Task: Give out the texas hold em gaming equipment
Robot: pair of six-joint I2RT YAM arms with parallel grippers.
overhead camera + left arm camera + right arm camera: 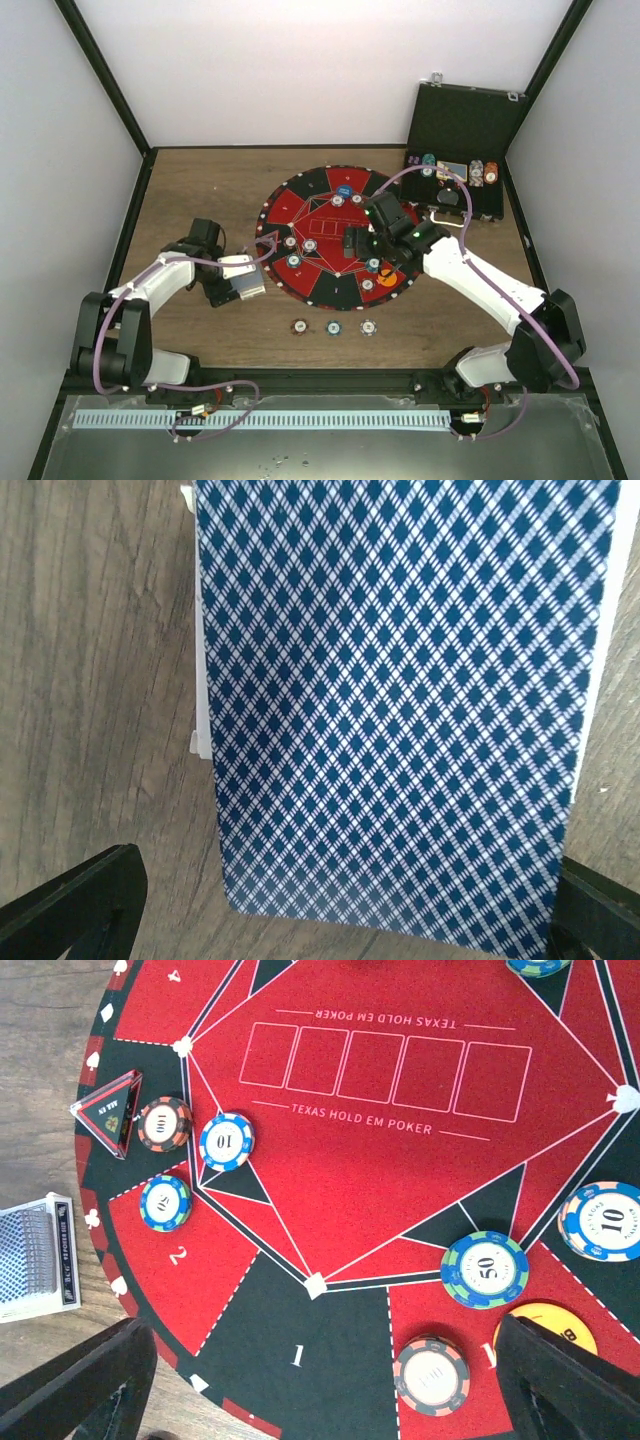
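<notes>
Honestly, this looks like the card step to me. Top view: the left gripper [232, 285] sits at the rectangular deck of blue diamond-backed playing cards [246, 274]. The deck is on the brown wooden table [200, 180], just off the left rim of the round red-and-black felt mat [300, 215]. The right gripper [372, 242] hovers over the mat, jaws apart and empty.

Left wrist view: the deck lies back up, long axis running straight away from the wrist — black fingers [80, 905] spread wide either side, not clamping. Next move, I'd guess, is closing across the narrow width.

Right wrist view: striped round poker chips [485, 1269] dot the mat's seats.
</notes>
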